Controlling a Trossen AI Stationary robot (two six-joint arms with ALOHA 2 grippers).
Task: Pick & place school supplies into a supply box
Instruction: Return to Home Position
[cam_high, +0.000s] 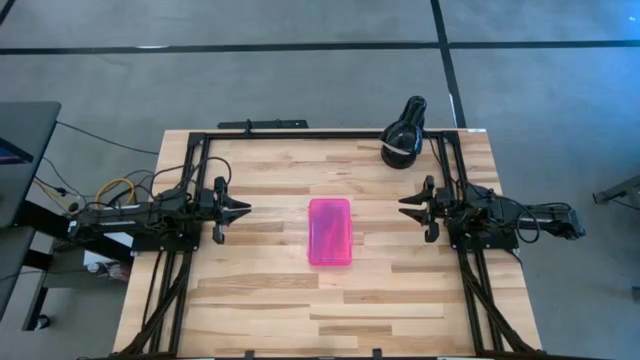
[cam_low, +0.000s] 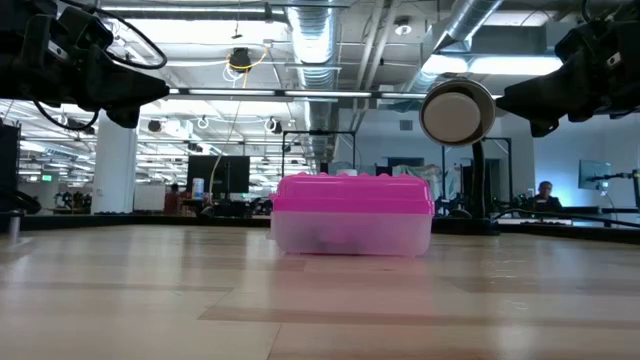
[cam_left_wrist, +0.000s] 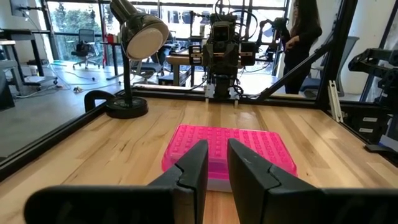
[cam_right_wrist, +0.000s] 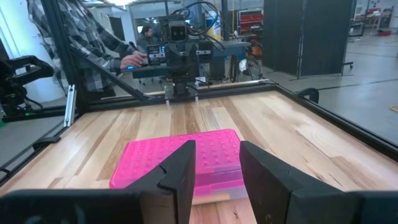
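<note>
The supply box (cam_high: 330, 232) lies flat in the middle of the table (cam_high: 270, 300), a small rectangular case with rounded corners, its long sides running from the far edge toward the near one. Its bright pink lid is shut down on a clear plastic base; the lid's top is covered with regular rows of small raised bumps, and from table height the base looks cloudy, with only a dim dark shape inside that cannot be made out. The table is pale wood built of narrow glued strips with a smooth finish, bordered by a black metal frame (cam_high: 300, 134). The left gripper (cam_high: 243, 209) hangs above the table's left side, pointing at the box and well apart from it; its two dark, wedge-shaped fingers (cam_left_wrist: 196, 165) stand a narrow gap apart and hold nothing. The right gripper (cam_high: 405, 207) faces it from the right side, also raised and well clear of the box, its angular fingers (cam_right_wrist: 180, 168) parted more widely and empty. A black lamp (cam_high: 402, 135) with a round head and round foot stands near the far edge, beside the right arm.
</note>
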